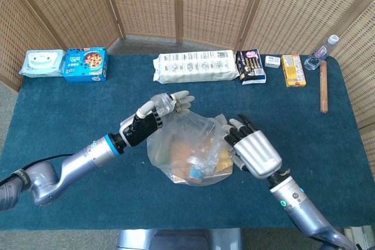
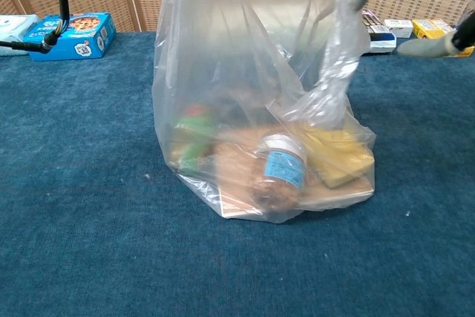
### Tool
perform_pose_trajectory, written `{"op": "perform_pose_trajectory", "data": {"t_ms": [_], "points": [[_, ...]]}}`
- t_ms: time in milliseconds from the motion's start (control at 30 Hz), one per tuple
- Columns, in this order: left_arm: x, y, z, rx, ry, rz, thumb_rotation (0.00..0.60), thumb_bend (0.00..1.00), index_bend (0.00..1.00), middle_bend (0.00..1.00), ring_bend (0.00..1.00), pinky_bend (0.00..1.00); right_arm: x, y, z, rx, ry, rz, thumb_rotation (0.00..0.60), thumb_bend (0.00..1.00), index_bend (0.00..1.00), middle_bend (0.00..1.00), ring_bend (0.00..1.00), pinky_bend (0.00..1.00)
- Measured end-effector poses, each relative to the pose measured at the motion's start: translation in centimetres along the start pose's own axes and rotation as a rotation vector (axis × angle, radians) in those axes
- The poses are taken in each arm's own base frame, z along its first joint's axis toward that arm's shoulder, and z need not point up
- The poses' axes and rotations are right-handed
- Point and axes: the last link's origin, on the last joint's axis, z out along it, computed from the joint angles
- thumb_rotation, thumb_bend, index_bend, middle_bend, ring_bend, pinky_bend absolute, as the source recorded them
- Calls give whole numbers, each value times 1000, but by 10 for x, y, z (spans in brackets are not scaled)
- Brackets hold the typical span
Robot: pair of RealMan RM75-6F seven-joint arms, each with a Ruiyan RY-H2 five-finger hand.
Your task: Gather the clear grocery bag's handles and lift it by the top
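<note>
Clear grocery bag (image 2: 260,94): thin, limp, slippery film, standing mid-table (image 1: 70,121), weighted low by a jar (image 2: 280,172) and yellow block (image 2: 338,155); likely light but bottom-heavy, best taken at the bunched top. Right robot hand (image 1: 252,151): fingers spread, holding nothing, at the bag's right side. Left robot hand (image 1: 157,111): open, 1 gathered handle (image 1: 167,103) looped over it. Beyond: boxed packets (image 1: 196,67), rigid.

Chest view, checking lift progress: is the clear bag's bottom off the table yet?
No, the clear bag still sits with its base and contents resting flat on the blue tablecloth.
</note>
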Motion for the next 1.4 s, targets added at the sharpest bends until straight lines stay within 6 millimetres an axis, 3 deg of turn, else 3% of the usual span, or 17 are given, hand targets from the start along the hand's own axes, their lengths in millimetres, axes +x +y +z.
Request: {"op": "perform_pose_trajectory", "data": {"t_ms": [233, 467, 800, 1400], "points": [[3, 3, -7, -7, 4, -8, 0, 193, 0, 0, 0, 0, -13, 33, -18, -101, -46, -6, 600, 345, 324, 249, 154, 55], [4, 4, -11, -11, 3, -19, 0, 193, 0, 0, 0, 0, -18, 45, -21, -100, -5, 52, 600, 344, 278, 232, 155, 53], [2, 5, -7, -12, -6, -21, 0, 193, 0, 0, 0, 0, -15, 35, -11, -4, 118, 94, 600, 342, 224, 203, 153, 53], [3, 8, -6, -16, 1, -27, 0, 193, 0, 0, 0, 0, -37, 16, -1, 73, 201, 107, 600, 297, 166, 172, 148, 58]]}}
